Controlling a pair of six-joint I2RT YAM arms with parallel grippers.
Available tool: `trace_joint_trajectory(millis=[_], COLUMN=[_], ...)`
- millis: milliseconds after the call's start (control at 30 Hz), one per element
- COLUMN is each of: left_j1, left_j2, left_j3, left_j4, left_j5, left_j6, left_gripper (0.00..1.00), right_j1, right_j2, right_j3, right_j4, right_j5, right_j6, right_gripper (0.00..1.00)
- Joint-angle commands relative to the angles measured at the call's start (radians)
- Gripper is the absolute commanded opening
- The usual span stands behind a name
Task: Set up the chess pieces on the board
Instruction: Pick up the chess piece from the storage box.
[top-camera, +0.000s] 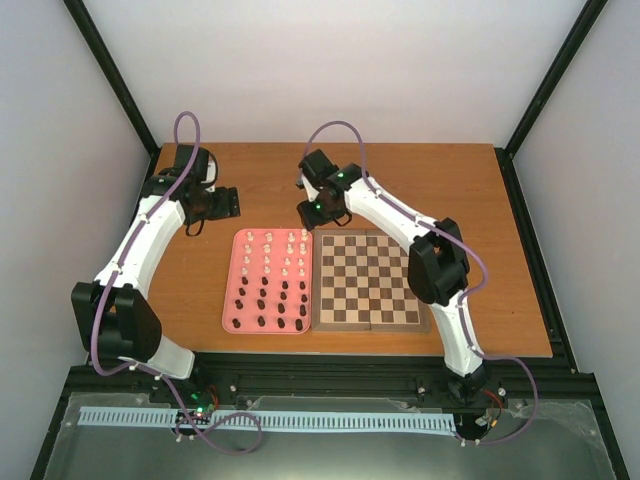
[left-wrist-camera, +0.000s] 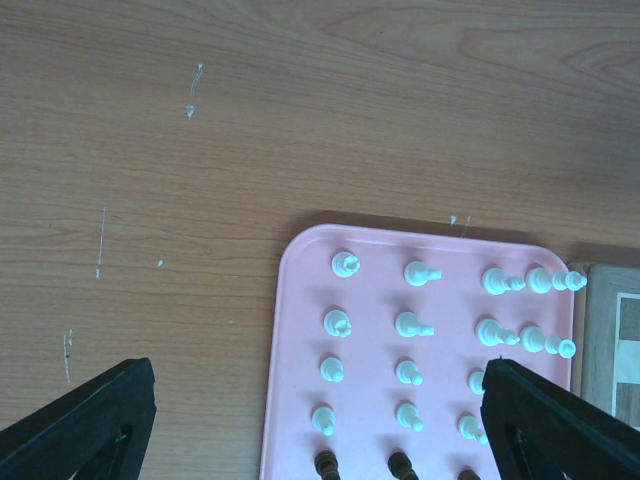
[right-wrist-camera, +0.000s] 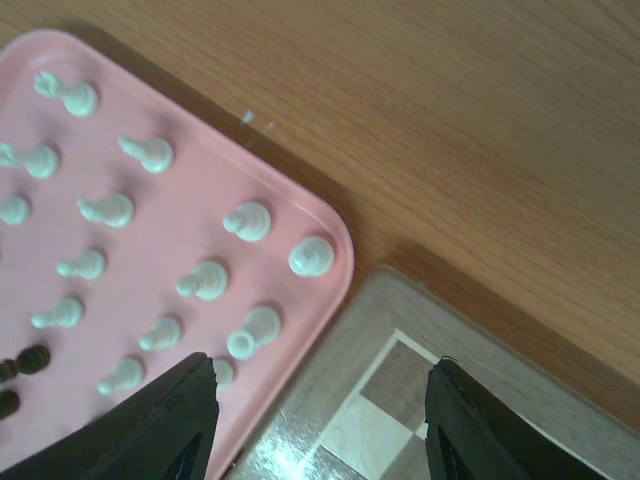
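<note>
Holding nothing in the right tool (right-wrist-camera: 320, 365), black fingers (right-wrist-camera: 170, 420) set part-way apart above the spot where the pink rectangular plastic tray (right-wrist-camera: 300, 205) meets the far left corner of the square wooden checkered board (right-wrist-camera: 400, 400). Just beneath and to the left, standing in rows on the tray: small cream-white chess pieces (top-camera: 280, 250) across the far half, small dark brown chess pieces (top-camera: 270, 305) across the near half. Apparently the whole set, though too small to count with certainty. Further right, lying just beside the tray, the board showing bare on every visible square. Judged, then, as barely begun: no piece placed, none lifted, the entire set left to carry across and stand in its ranks. As for pose: reaching with the right arm from its base at the near right, bending in a long arc over the right side of the board and back leftward, wrist tipped down at the tray's far right corner. Probably lining up on one of the white pieces closest to that corner. Stretching with the left arm along the left side of the brown wooden counter (top-camera: 460, 200), left tool (left-wrist-camera: 318, 370) spread fully wide and empty. Hovering beyond the tray's far left corner, looking down on the white rows, well apart from the board.
</note>
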Motion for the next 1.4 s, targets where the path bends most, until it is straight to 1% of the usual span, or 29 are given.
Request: trace_joint_trajectory(millis=[0, 233, 667, 900, 1367], left_j1=[0.001, 0.001, 0.0, 0.001, 0.001], left_j2=[-0.003, 0.003, 0.039, 0.056, 0.073], left_j3=[0.007, -0.002, 0.023, 0.024, 0.034], left_j4=[-0.01, -0.007, -0.018, -0.016, -0.02], left_j5=[0.002, -0.012, -0.009, 0.001, -0.002], left_j6=[0.014, 0.019, 0.015, 0.012, 0.012], left_gripper=[1.0, 1.0, 1.0, 1.0, 1.0], right_j1=[0.003, 0.004, 0.003, 0.003, 0.004], right_j2=[0.058, 0.13, 0.236, 0.249, 0.287], right_j3=[0.085, 0.161, 0.271, 0.263, 0.268], right_j4=[-0.036, -0.062, -0.067, -0.071, -0.08], right_j5=[-0.045, -0.086, -0.068, -0.066, -0.048], right_j6=[0.017, -0.005, -0.006, 0.001, 0.006], right_gripper=[0.56, 0.53, 0.46, 0.41, 0.37])
